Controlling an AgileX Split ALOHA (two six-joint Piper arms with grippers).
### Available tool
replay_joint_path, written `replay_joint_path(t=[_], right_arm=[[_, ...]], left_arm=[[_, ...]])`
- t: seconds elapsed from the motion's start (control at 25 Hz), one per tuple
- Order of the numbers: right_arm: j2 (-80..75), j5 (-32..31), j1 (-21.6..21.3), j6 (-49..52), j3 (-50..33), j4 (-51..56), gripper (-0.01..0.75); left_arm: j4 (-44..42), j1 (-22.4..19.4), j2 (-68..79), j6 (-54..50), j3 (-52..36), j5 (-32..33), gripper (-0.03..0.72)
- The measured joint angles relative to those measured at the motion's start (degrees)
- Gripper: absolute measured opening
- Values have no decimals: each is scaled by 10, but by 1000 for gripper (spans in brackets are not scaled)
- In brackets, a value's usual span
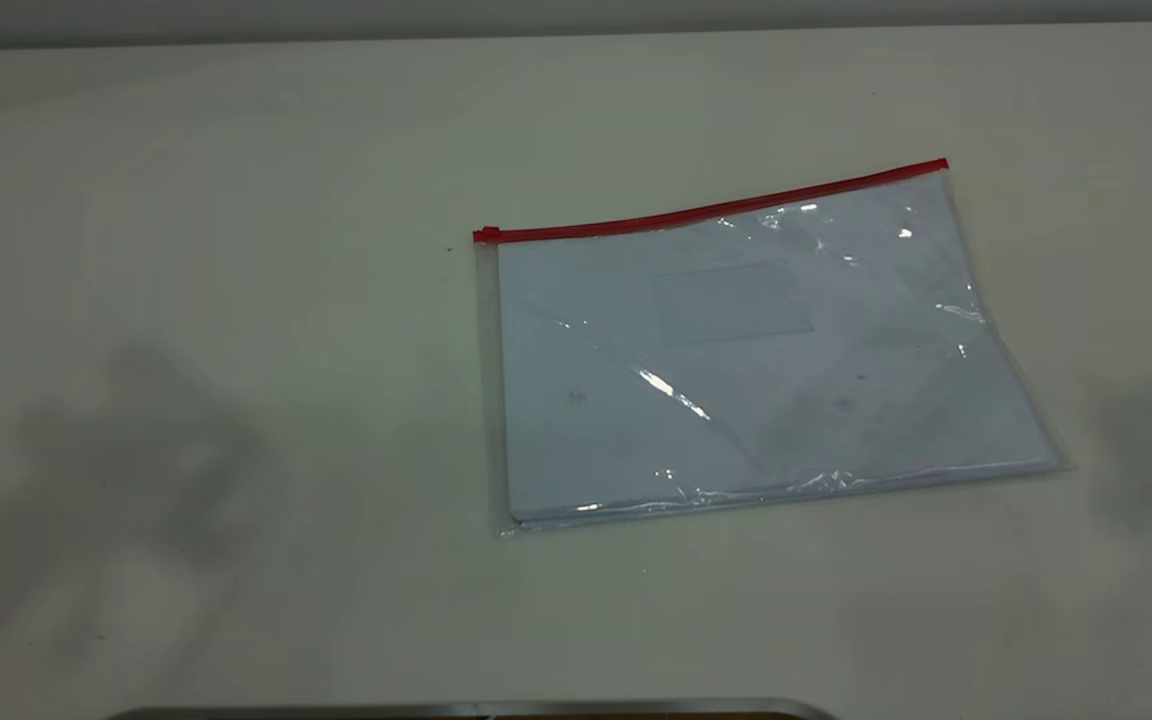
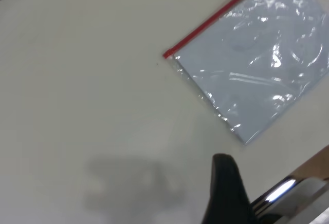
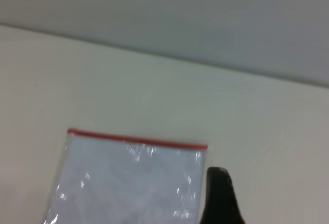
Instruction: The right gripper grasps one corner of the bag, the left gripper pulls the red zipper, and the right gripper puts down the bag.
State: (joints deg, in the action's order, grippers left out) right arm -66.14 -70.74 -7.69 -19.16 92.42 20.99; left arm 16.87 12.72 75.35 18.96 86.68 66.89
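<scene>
The bag [image 1: 736,350] lies flat on the table, right of centre, clear and crinkly with white paper inside. The red zipper [image 1: 716,208] runs along its far long edge, with the slider tab [image 1: 486,235] at the left end. Neither gripper shows in the exterior view; only their shadows fall at the left and right. The left wrist view shows the bag [image 2: 257,64], its zipper [image 2: 216,16] and a black part of my left gripper [image 2: 226,188], above the table and apart from the bag. The right wrist view shows my right gripper [image 3: 218,198] beside the bag's [image 3: 133,183] short edge, near the zipper [image 3: 136,141].
The pale table [image 1: 236,300] stretches bare round the bag. A shiny metal edge [image 1: 476,710] runs along the table's front, and it also shows in the left wrist view [image 2: 280,193]. A grey wall [image 3: 205,18] stands behind the table's far edge.
</scene>
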Motion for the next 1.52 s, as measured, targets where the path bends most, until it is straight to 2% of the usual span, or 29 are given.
replay_joint_path(t=[0.28,0.44,0.6,0.8,1.08,1.28,1.52], right_arm=[[280,0,0,0,-215,5,564],[433,0,0,0,-332,5,564],[519,0,12,0,-415,5,564],[555,0,35,0,-477,4,564],[597,0,38,-7,-569,-7,564],[658,16,53,-14,-630,-39,564],[671,33,82,15,-637,-88,562]], left_arm=[[2,0,-64,-75,-53,0,546],[-13,0,-136,-85,-142,0,546],[-37,0,-242,-86,-235,0,546],[-39,0,-386,-86,-316,0,546],[-55,0,-542,-95,-391,0,546],[-81,0,-589,-101,-441,0,546],[-130,0,-595,-136,-505,0,546]])
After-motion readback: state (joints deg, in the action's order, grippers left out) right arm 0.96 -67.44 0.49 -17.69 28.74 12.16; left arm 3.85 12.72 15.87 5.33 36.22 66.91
